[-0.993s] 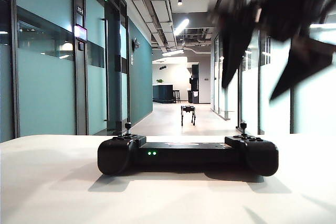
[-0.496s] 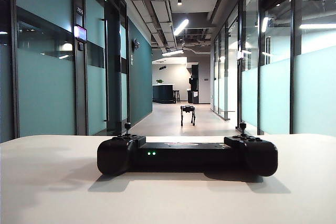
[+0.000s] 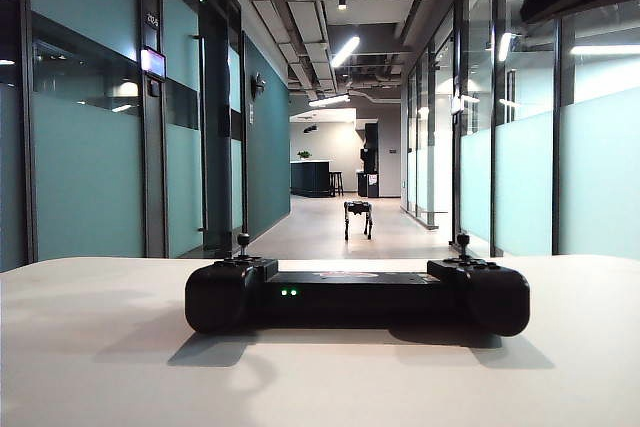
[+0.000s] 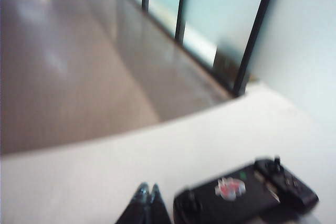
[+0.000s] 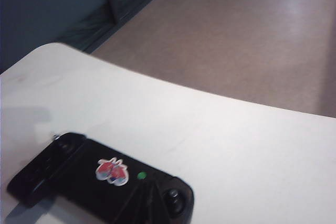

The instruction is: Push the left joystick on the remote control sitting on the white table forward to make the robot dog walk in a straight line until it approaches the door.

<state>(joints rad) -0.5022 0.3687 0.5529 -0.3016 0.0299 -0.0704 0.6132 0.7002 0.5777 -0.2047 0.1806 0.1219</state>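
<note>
The white table (image 3: 90, 347) filled the foreground, a broad pale top with a long corridor running off behind it. On it, near the middle, sat the remote control (image 3: 357, 297), its long axis lying straight across the table, side to side, with its two green lights facing back from the corridor and its bulging ends at left and right. Far down the corridor floor stood the robot dog (image 3: 358, 217), small and dark on thin legs; which way it faced I could not tell.

The left gripper (image 4: 148, 191) hung above the table just beside one end of the controller, fingers pressed together into a single point, holding nothing. The right gripper (image 5: 149, 195) showed only dimly over the controller's other end, its fingers closed as well, apart from the sticks.

The left joystick (image 3: 243, 243) stood upright on the left end, thin and capped, with nothing touching it.
</note>
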